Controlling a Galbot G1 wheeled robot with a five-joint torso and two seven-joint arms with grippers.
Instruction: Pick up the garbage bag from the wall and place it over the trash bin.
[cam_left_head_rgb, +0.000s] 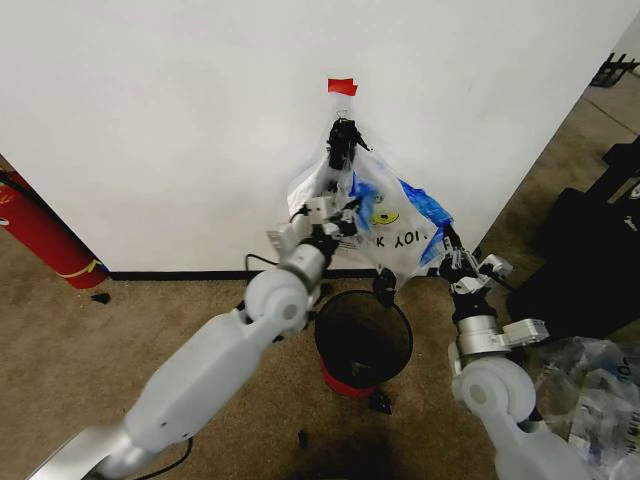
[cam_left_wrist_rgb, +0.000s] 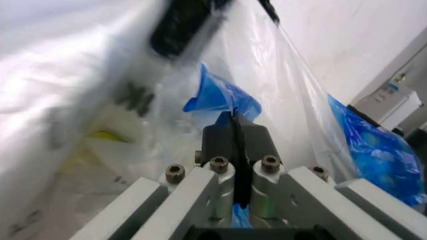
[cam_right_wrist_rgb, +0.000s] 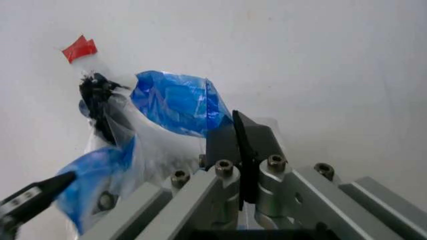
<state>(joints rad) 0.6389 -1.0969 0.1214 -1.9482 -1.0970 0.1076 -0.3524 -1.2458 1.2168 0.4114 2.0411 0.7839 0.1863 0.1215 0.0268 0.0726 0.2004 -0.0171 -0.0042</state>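
Note:
The garbage bag (cam_left_head_rgb: 392, 218), translucent white with blue patches, a yellow smiley and black lettering, hangs against the wall (cam_left_head_rgb: 180, 130) from a black clip (cam_left_head_rgb: 343, 140) under a red tape tab (cam_left_head_rgb: 342, 86). My left gripper (cam_left_head_rgb: 345, 212) is at the bag's left side, shut on its film; in the left wrist view the gripper (cam_left_wrist_rgb: 233, 117) pinches blue plastic (cam_left_wrist_rgb: 220, 97). My right gripper (cam_left_head_rgb: 447, 250) holds the bag's lower right edge, and in the right wrist view it (cam_right_wrist_rgb: 235, 120) is shut beside a blue patch (cam_right_wrist_rgb: 173, 102). The trash bin (cam_left_head_rgb: 363, 340), black with a red base, stands open just below the bag.
A red fire extinguisher (cam_left_head_rgb: 35, 230) leans at the far left by the wall. Clear plastic bags (cam_left_head_rgb: 590, 385) lie at the lower right, with dark equipment (cam_left_head_rgb: 585, 255) behind them. Small black bits (cam_left_head_rgb: 302, 437) dot the carpet near the bin.

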